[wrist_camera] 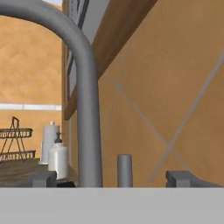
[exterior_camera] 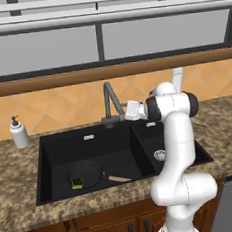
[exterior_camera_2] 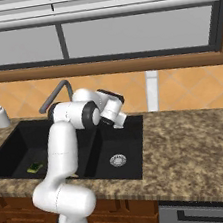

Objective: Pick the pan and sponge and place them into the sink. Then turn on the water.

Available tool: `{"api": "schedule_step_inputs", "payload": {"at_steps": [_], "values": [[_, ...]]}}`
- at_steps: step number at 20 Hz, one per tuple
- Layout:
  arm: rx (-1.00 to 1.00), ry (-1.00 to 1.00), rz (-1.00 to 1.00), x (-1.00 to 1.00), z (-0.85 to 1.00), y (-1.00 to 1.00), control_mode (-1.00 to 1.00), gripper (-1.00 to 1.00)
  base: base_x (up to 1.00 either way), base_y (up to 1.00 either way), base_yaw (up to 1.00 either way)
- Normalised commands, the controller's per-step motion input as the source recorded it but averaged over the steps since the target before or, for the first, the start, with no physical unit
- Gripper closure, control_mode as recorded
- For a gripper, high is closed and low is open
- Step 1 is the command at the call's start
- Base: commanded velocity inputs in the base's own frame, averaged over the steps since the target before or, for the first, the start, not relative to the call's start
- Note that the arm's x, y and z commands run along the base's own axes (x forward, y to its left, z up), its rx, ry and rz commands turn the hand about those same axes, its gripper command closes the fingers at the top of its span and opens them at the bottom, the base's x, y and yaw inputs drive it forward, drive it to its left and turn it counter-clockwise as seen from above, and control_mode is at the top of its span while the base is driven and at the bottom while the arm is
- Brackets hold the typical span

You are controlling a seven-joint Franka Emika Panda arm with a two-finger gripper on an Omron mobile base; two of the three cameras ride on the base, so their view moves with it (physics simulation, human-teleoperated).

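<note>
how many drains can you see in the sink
1 silver drain shows plainly, on the floor of the narrower right basin of the sink. In the wider left basin the pan with the sponge on it may be covering another.

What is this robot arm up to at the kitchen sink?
It is tidying up at the sink. The black pan already lies in the wider left basin with the green-and-yellow sponge on it. Now the arm has reached to the back of the sink, and its gripper is open and empty, with the faucet and its short upright lever standing between its tips. No water is running yet, so turning on the tap looks like the next step.
</note>
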Motion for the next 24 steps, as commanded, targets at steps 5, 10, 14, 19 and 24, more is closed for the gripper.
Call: {"api": "schedule_step_inputs", "payload": {"at_steps": [5,10,14,19,24], "values": [[-0.06,0.00,0.00,0.49,-0.25,0.15,-1.00,-1.00,0.00,0.00,0.00],[-0.01,0.02,0.00,0.58,-0.22,0.01,-1.00,-1.00,0.00,0.00,0.00],[0.00,0.02,0.00,0.60,-0.21,-0.13,-1.00,-1.00,0.00,0.00,0.00],[0.02,0.00,0.00,0.37,-0.16,-0.30,-1.00,-1.00,0.00,0.00,0.00],[0.09,0.00,0.00,0.20,-0.21,-0.64,-1.00,-1.00,0.00,0.00,0.00]]}}
